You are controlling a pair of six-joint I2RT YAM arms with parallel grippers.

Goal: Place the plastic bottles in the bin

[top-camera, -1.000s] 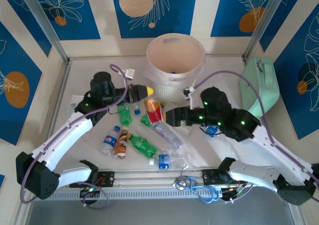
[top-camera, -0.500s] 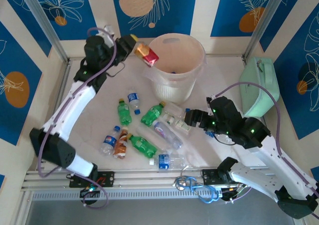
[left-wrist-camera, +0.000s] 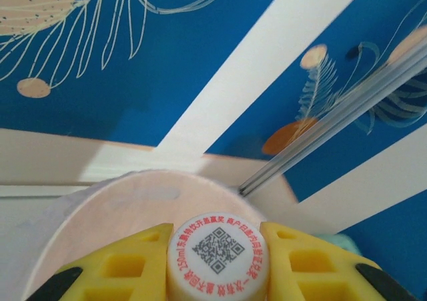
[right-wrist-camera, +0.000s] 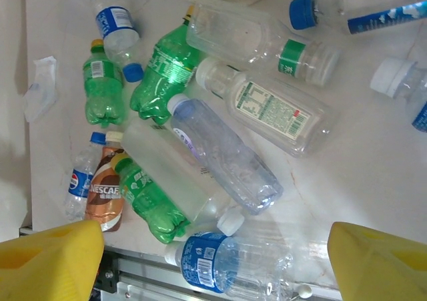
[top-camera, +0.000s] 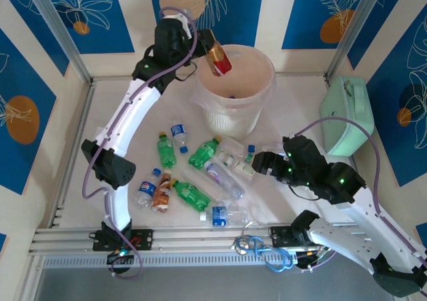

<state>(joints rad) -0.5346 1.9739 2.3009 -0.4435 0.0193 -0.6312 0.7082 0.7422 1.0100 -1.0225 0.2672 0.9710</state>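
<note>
My left gripper [top-camera: 203, 45] is raised at the back, over the left rim of the pale pink bin [top-camera: 265, 66], and shut on a red-labelled bottle [top-camera: 217, 60] that tilts down into the opening. In the left wrist view its yellow fingers [left-wrist-camera: 127, 267] clamp the bottle's white QR-printed cap [left-wrist-camera: 217, 257], with the bin's rim [left-wrist-camera: 120, 195] behind. Several plastic bottles lie on the table: green ones [top-camera: 166, 150] [top-camera: 203, 152] [top-camera: 191, 194], a clear one [top-camera: 223, 181] and a blue-labelled one [right-wrist-camera: 223, 264]. My right gripper [top-camera: 257, 161] hovers open above this pile, empty.
A mint-green case [top-camera: 345, 117] lies against the right wall. A brown Nescafe bottle [right-wrist-camera: 107, 194] and a small Pepsi bottle [right-wrist-camera: 80, 183] lie at the pile's left. Blue cables [top-camera: 257, 247] coil at the near rail. A scrap of clear plastic [right-wrist-camera: 39, 87] lies on the table.
The left arm has lifted the red-labelled bottle from the table's middle up and back to the bin's rim. The right gripper drew back to the right and lower, staying open.
</note>
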